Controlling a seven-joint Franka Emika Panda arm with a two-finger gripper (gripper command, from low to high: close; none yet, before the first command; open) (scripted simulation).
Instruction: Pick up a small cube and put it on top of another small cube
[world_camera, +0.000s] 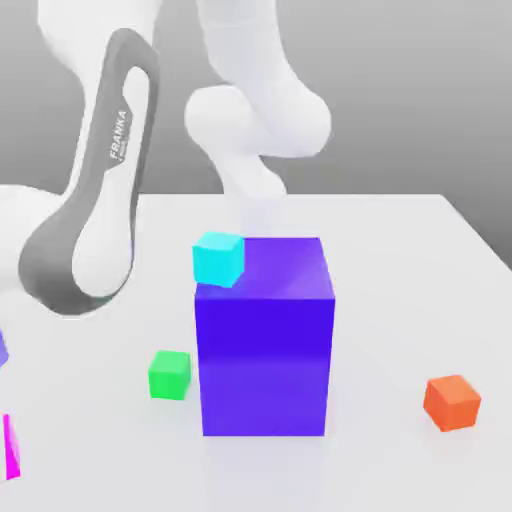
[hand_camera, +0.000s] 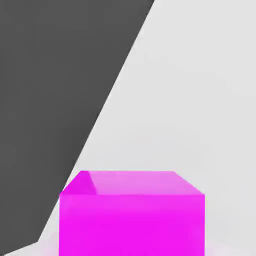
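A magenta cube seen close at the gripper, as three small glossy cubes, cyan (world_camera: 219, 258), green (world_camera: 169, 374) and orange (world_camera: 452, 402), flank one big purple block (world_camera: 265, 345) on the smooth white bench (world_camera: 400, 260).

Plainly a simulated test bench rather than any lived-in room. Rendered throughout in flat, untextured colour: a bare white table (world_camera: 400, 260) set against a featureless grey backdrop, with no walls, fittings or clutter of the kind found in a home or workshop. Populated by plain geometric blocks in saturated hues (a large blue-violet cube (world_camera: 265, 340), a cyan cube (world_camera: 219, 258), a green cube (world_camera: 169, 374), an orange cube (world_camera: 452, 402), a magenta cube (hand_camera: 131, 215)). Served by a smooth white-and-grey robot arm (world_camera: 95, 215) lettered FRANKA along its side. Lit evenly, with faint glossy reflections under the blocks, as in a physics-engine render.
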